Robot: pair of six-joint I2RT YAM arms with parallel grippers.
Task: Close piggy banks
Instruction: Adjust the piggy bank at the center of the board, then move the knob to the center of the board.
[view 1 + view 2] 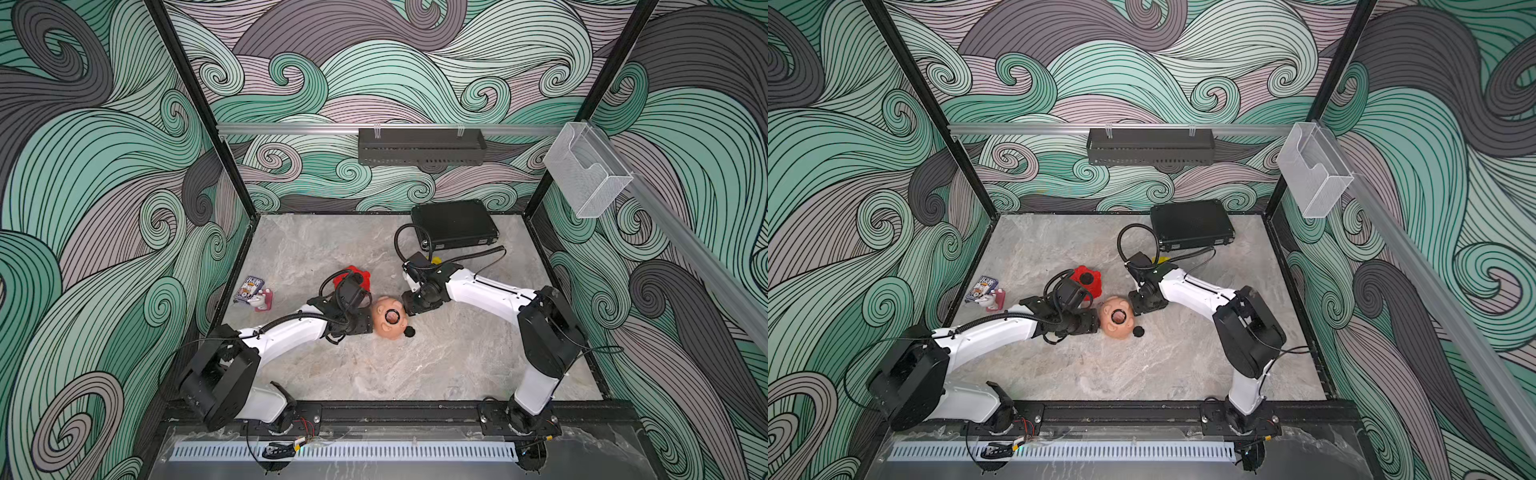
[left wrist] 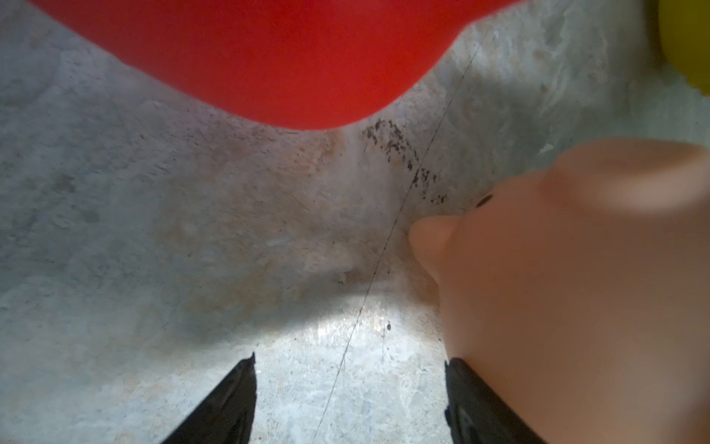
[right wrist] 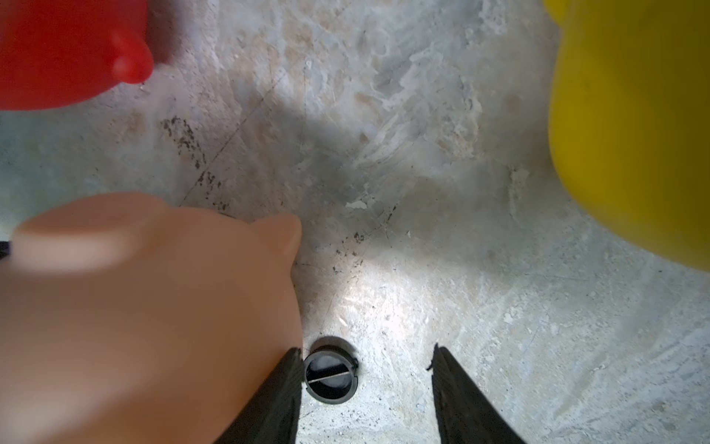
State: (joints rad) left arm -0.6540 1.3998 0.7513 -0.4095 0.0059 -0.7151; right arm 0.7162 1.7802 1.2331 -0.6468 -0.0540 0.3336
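No brand or label can be read; a small printed card box (image 1: 248, 288) near the left edge of the tabletop (image 1: 415, 365) carries writing too small to make out.

The peach-pink piggy bank (image 1: 388, 318) lies belly-up at mid-tabletop between the two hands, its round belly hole open and dark-rimmed in both top views. A loose black plug (image 1: 410, 331) lies on the tabletop just beside it; in the right wrist view the plug (image 3: 331, 373) shows a straight slot across its face. The red piggy bank (image 1: 1086, 279) sits just behind the left arm, belly-up with a black plug seated in its hole. The yellow piggy bank (image 3: 630, 127) is mostly hidden under the right arm in the top views and stands near a black case (image 1: 455, 224).

The left hand (image 2: 349, 399) is spread with bare tabletop between its fingers, one finger touching the peach-pink pig's side. The right hand (image 3: 367, 388) is also spread and grips nothing: one finger rests against the pig, and the loose plug lies just inside that finger.
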